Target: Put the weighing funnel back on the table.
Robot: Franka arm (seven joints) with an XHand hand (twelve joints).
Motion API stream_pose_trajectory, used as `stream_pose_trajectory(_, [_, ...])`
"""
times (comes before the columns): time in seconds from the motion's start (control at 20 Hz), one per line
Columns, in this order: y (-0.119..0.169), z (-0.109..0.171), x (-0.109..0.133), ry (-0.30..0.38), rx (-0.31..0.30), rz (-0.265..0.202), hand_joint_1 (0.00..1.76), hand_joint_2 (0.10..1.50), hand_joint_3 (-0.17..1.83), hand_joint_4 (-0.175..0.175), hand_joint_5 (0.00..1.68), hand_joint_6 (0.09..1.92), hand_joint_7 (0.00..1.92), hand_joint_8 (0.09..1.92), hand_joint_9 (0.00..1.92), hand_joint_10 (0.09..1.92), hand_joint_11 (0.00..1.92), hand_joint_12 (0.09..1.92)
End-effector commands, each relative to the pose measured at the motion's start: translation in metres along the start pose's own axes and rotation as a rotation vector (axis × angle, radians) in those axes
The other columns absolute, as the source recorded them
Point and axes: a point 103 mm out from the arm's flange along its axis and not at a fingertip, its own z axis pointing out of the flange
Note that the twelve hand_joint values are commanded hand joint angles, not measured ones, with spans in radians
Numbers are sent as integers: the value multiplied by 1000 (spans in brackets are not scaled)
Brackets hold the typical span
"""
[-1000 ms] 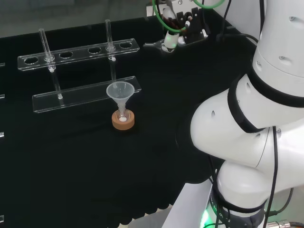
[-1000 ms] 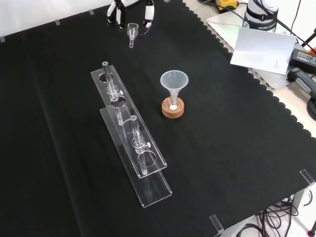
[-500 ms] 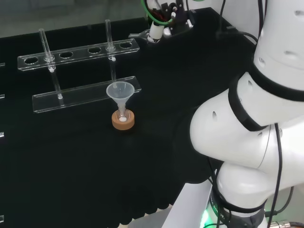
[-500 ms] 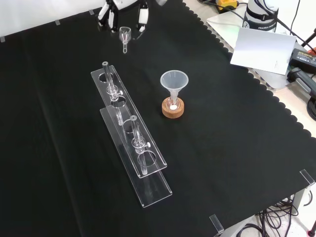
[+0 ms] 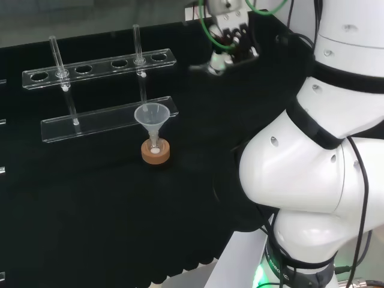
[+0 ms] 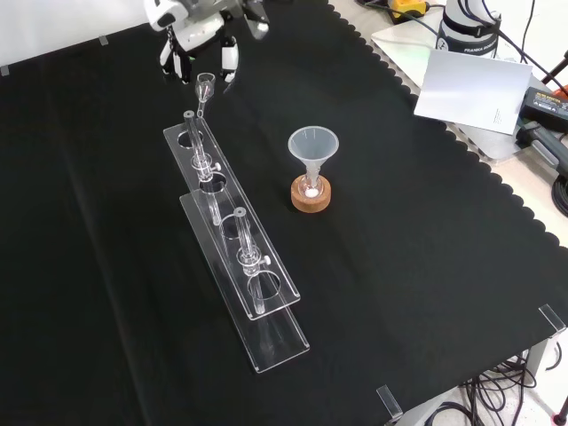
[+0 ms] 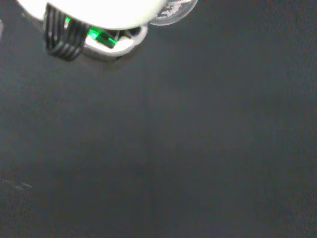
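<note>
Small clear weighing funnel, stem down, held aloft in robot hand.

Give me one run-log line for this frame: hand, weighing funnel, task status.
hand: shut on weighing funnel | funnel: held off the cloth, by tube rack end in front view | task: not yet set down

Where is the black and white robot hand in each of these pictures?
Head view: the hand is at top centre, left of the white arm links.
Front view: the hand is at top left, holding the small clear weighing funnel near the clear tube rack.
Wrist view: the hand is the blurred white shape.
Shared landmark: the big clear funnel on its cork ring.
</note>
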Motion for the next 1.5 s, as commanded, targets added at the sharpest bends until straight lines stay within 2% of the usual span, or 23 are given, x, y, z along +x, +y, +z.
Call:
stream_pose_trajectory(0.05, [18,-20,-14,-23,-81,48,1147,692,501,175,1419,331,578,681,1146,103,1066,853])
stream_pose_trajectory(0.35, [25,-4,-8,-14,-70,38,1147,691,502,175,1419,332,577,681,1146,102,1066,853])
stream_pose_trajectory(1.1, [66,41,19,-33,-15,-2,1148,689,505,175,1419,333,575,683,1147,101,1070,854])
stream_pose_trajectory(1.5, [78,64,30,-24,-31,-23,1148,688,507,175,1419,334,575,684,1148,100,1071,853])
